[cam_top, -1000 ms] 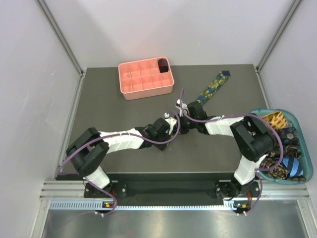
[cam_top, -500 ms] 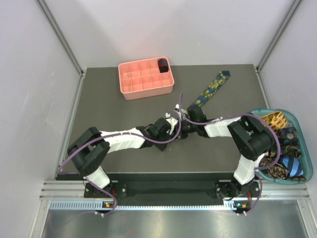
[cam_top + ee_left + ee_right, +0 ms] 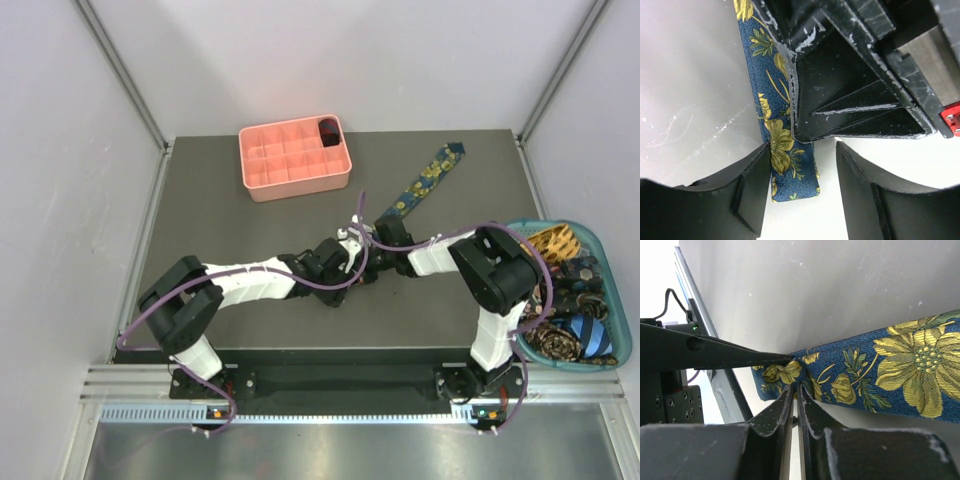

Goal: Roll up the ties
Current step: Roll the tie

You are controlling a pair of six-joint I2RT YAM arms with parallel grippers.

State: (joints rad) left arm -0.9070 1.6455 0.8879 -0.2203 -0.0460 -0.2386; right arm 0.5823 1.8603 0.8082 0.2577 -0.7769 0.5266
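Right jaws clenched on the navy flowered tie (image 3: 880, 370) near its narrow end; left jaws released, straddling the tip. The tie lies flat, unrolled, across the worktop (image 3: 220, 220). Rolling looks barely begun: next the tip must be folded over into a first turn.

**Materials and finishes, tie-rolling bench**

- Navy tie (image 3: 880, 375): fine-grained cloth with a soft silky sheen and a yellow-gold floral pattern.
- Table (image 3: 230, 225): dark grey and matt from above. Close up it is smooth, with faint scratches and pale glare.
- Tray (image 3: 290, 188): salmon-pink plastic, smooth, low gloss.
- Basket (image 3: 626, 335): teal plastic.
- Basket ties (image 3: 558, 240): patterned cloth, some with a shine.
- Left gripper (image 3: 802, 170): matt black plastic.
- Right gripper (image 3: 796, 401): matt black plastic, edges scuffed whitish.
- Arm shells (image 3: 245, 283): white plastic, slightly glossy.
- Front rail (image 3: 330, 385): bare metal, ribbed.
- Floor sheet (image 3: 330, 450): brushed metal.
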